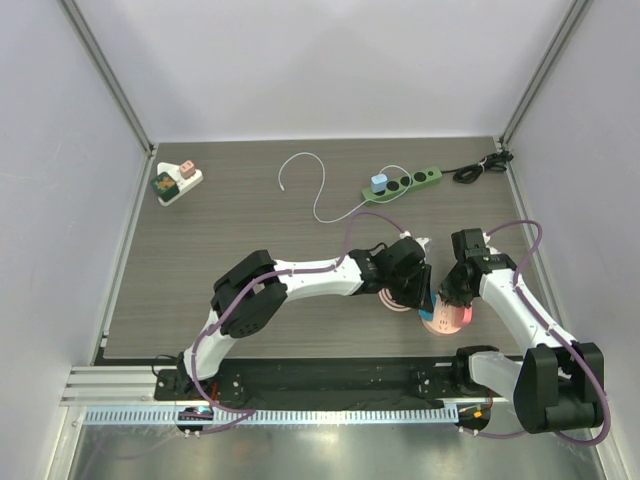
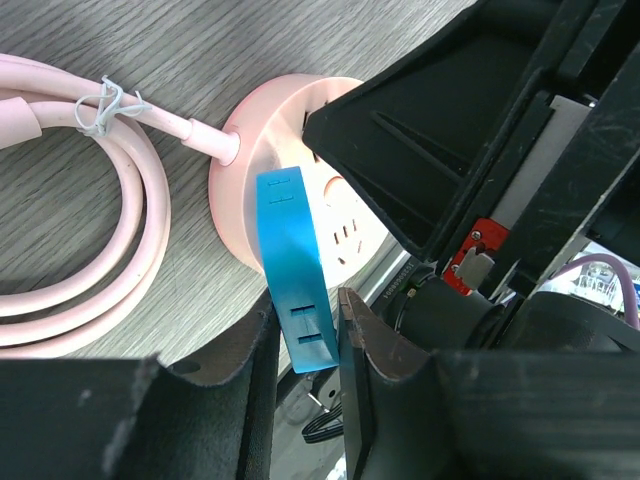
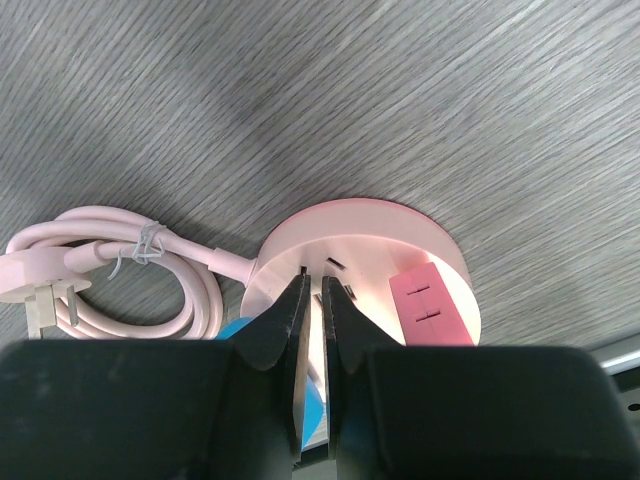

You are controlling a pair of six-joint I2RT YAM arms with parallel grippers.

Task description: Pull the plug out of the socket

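Left gripper (image 2: 305, 318) jaws clamped on blue plug (image 2: 290, 240); right gripper (image 3: 312, 292) jaws almost together atop round pink socket (image 3: 370, 235). Best pull: straight out, socket pinned.

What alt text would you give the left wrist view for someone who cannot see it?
The left gripper pinches a blue plug seated in a round pink socket on a grey wood-grain table. The socket's pink cord lies coiled at left; the right arm's black body fills the upper right.
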